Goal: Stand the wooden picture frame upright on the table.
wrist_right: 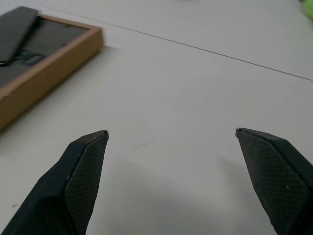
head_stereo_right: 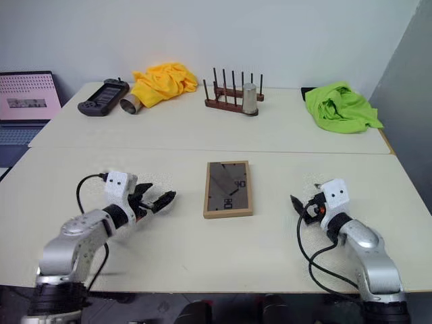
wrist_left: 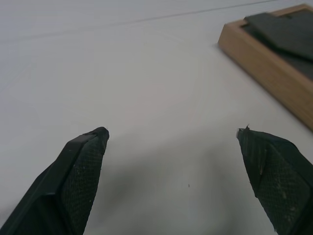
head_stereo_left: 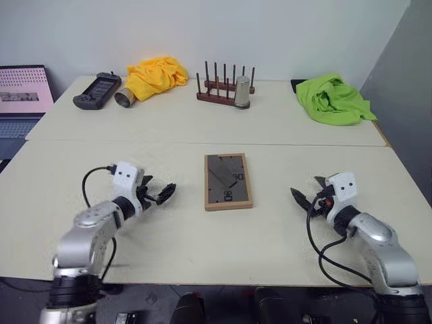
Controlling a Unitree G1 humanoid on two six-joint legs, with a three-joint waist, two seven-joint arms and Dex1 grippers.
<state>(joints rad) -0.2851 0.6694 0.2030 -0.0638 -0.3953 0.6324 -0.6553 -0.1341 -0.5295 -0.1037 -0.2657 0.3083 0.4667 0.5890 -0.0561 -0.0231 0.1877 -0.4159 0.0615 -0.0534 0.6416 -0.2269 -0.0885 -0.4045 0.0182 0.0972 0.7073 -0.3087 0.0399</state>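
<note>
A wooden picture frame (head_stereo_left: 228, 181) lies flat, dark pane up, near the middle of the near table (head_stereo_left: 202, 236), between the two arms and touched by neither. The left gripper (head_stereo_left: 160, 194) hangs just above the tabletop, well to the frame's left, its black fingers spread wide with nothing between them; the right gripper (head_stereo_left: 302, 197) does the same on the frame's right, jaws likewise spread and empty. Both point inward toward the frame.

Along the far side of a second cream table (head_stereo_left: 169, 121), butted against the first at a thin seam, a dark wooden peg rack (head_stereo_left: 223, 88) stands with a metal cup (head_stereo_left: 242, 92) upright against its front right end. A second metal cup (head_stereo_left: 124, 99) lies on its side with its open mouth facing the camera; whether anything is inside cannot be told. Beside it sit a crumpled yellow cloth (head_stereo_left: 157, 75) and a black handheld controller (head_stereo_left: 98, 90). A bright green cloth (head_stereo_left: 334, 100) is heaped at the far right. An open laptop (head_stereo_left: 23, 94) with a pink screen sits off the left edge, before a plain white wall (head_stereo_left: 270, 27).
</note>
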